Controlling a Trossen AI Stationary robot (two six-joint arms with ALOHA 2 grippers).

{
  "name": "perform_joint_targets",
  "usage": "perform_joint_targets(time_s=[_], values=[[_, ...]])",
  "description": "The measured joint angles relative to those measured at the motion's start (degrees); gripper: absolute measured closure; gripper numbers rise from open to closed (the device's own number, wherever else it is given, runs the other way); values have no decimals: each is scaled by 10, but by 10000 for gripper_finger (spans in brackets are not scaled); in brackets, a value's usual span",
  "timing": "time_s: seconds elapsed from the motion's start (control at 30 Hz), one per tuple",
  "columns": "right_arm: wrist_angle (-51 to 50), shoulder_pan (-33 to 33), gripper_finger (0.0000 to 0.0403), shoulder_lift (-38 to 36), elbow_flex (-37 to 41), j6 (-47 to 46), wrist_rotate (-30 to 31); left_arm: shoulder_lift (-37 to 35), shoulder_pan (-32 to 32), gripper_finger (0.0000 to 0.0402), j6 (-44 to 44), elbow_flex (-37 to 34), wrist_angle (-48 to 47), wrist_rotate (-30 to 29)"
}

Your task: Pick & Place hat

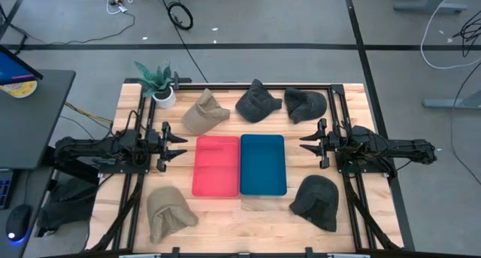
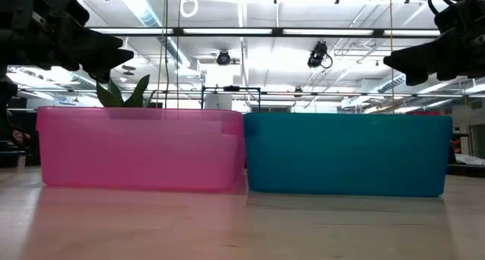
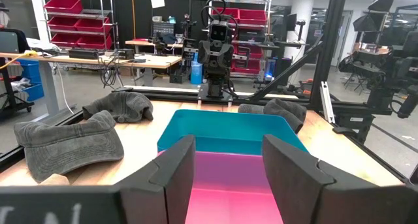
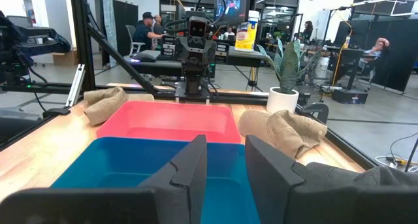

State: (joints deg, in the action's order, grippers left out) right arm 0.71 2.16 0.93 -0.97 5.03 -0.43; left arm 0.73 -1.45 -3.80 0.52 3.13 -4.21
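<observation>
- Our left gripper hovers with fingers spread and empty beside the pink bin.
- Our right gripper hangs empty, fingers partly apart, beside the blue bin.
- Five hats lie around the bins; the tan hat sits just beyond our left gripper.
- We judge no pick has begun; next, reach down onto a hat.

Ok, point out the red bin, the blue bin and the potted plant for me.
red bin (image 1: 216, 166), high view, on its bare floor.
blue bin (image 1: 263, 165), high view, on its bare floor.
potted plant (image 1: 163, 98), high view, on its white pot.
</observation>
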Motion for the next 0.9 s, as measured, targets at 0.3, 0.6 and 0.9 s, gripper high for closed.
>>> perform_joint_targets(time_s=[0.3,0.6,0.9], values=[[0,0,292,0,0,0,0,0,0,218,0,0,0,0],[0,0,292,0,0,0,0,0,0,218,0,0,0,0],[7,0,292,0,0,104,0,0,0,218,0,0,0,0]])
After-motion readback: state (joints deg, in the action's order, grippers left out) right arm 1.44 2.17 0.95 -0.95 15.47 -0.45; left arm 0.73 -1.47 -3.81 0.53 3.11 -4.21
